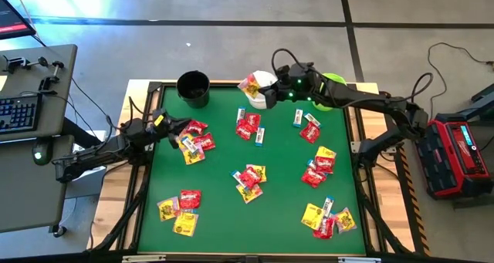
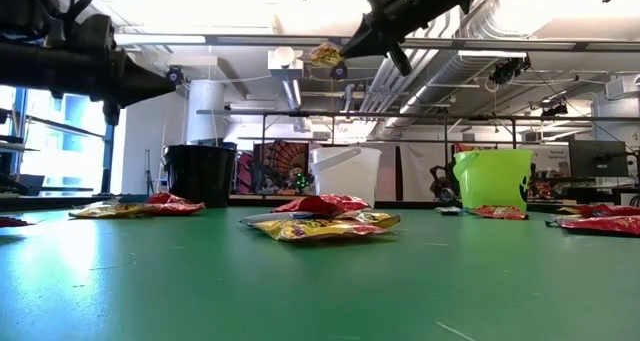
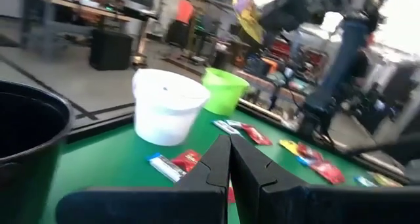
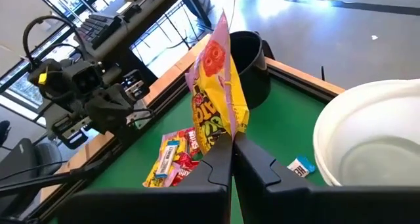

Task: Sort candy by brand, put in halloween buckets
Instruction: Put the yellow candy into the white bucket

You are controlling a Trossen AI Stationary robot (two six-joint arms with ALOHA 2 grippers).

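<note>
Three buckets stand along the far edge of the green surface (image 1: 224, 217): the black bucket (image 1: 193, 88) at one end, the white bucket (image 1: 262, 93) in the middle, and the lime green bucket (image 1: 330, 90) just beyond the white one. The white bucket serves as landmark here.

The right claw (image 1: 257, 84) hangs above the white bucket's rim, on the side toward the black bucket, clenched on a yellow candy packet (image 4: 216, 86). In the right wrist view the packet stands up from the pinched fingertips (image 4: 220, 159), with the white bucket's open mouth right beside it. From the low view the packet (image 2: 325, 53) dangles in the air, well above the bucket.

The left claw (image 1: 171, 126) hovers over the surface on the black-bucket side of the white bucket, its jaws pressed together with nothing between them, just beside a small heap of red and yellow packets (image 1: 195, 142).

More candy lies scattered in clusters across the surface: a red group (image 1: 248, 125) close in front of the white bucket, a mixed pile (image 1: 248, 179) farther out toward the middle, and other piles (image 1: 328, 219) well apart from the bucket near the surface's front corners.
</note>
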